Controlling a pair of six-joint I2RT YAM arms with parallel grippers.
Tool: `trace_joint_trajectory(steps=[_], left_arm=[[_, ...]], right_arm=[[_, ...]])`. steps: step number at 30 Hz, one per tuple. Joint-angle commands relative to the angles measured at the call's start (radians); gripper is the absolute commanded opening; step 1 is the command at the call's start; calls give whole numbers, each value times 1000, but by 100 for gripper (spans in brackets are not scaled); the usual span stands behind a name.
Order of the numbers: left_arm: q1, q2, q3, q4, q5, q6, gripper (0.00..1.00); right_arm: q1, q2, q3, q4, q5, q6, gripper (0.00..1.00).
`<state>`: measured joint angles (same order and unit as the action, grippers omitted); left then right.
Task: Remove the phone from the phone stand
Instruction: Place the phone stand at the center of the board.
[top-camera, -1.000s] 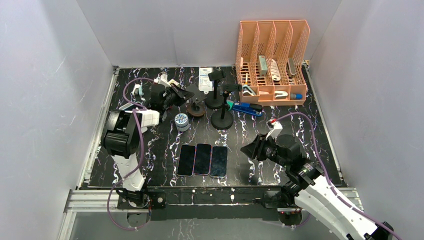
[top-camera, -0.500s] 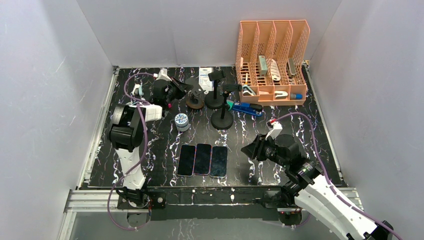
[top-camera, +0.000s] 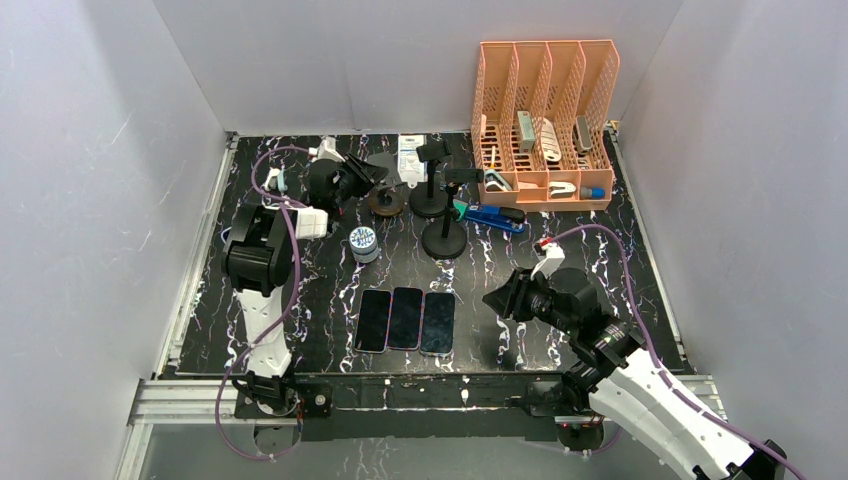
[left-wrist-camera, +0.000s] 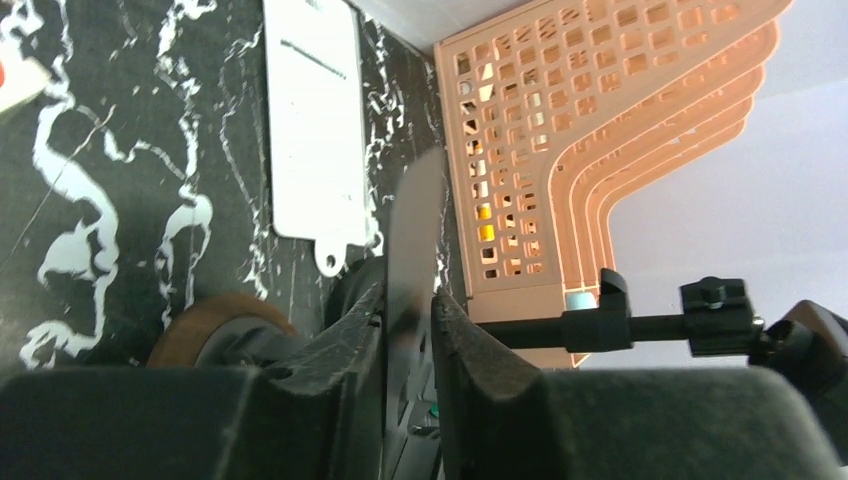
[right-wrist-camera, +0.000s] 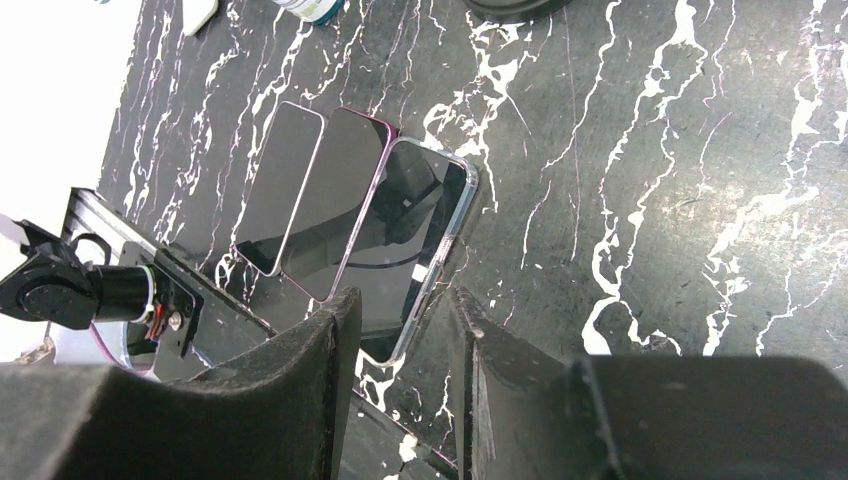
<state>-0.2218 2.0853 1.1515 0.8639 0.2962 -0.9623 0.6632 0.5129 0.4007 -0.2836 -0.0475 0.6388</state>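
In the left wrist view my left gripper (left-wrist-camera: 408, 295) is opening around a thin grey phone (left-wrist-camera: 415, 230) seen edge-on, standing upright between the fingers. The round brown phone stand base (left-wrist-camera: 215, 320) lies just left of the fingers. In the top view the left gripper (top-camera: 368, 178) is at the back left of the table, next to the brown stand (top-camera: 385, 203); the phone itself is hard to make out there. My right gripper (top-camera: 495, 298) is open and empty above the table, right of three phones (top-camera: 404, 318) lying flat, which also show in the right wrist view (right-wrist-camera: 340, 200).
An orange file organizer (top-camera: 545, 130) stands at the back right. Two black clamp stands (top-camera: 432, 190) (top-camera: 445, 235), a white packet (top-camera: 410, 158), a blue stapler (top-camera: 495, 217) and a small round tin (top-camera: 364, 241) sit around the middle back.
My left arm has swung toward the back of the table, and the gripper and the brown stand have shifted back with it. The right arm has not moved.
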Motion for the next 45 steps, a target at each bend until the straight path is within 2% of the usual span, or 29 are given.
trace_joint_trajectory(steps=[1, 8, 19, 20, 21, 22, 27, 34, 41, 45], left_arm=[[2, -34, -39, -21, 7, 26, 24], [10, -84, -61, -93, 9, 74, 36], [14, -228, -78, -259, -38, 167, 64], [13, -252, -85, -276, -50, 169, 67], [13, -278, -95, -295, -63, 170, 76], [13, -307, -105, -316, -76, 169, 78], [13, -515, -169, -474, -193, 184, 79], [13, -863, -218, -765, -439, 216, 80], [15, -1042, -189, -1216, -680, 273, 80], [20, -1125, -262, -1330, -765, 277, 80]], right_arm=[[1, 2, 26, 34, 12, -16, 45], [1, -15, 23, 29, 7, -9, 45], [1, -39, 21, 17, -13, 5, 45], [1, -44, 21, 17, -15, 8, 45], [1, -47, 20, 17, -17, 8, 45], [1, -49, 20, 17, -18, 10, 45], [1, -50, 14, 30, -24, 10, 46], [1, -30, 17, 36, -50, 5, 46], [1, -52, 5, 35, -75, 7, 46], [1, -55, -2, 45, -96, 5, 46]])
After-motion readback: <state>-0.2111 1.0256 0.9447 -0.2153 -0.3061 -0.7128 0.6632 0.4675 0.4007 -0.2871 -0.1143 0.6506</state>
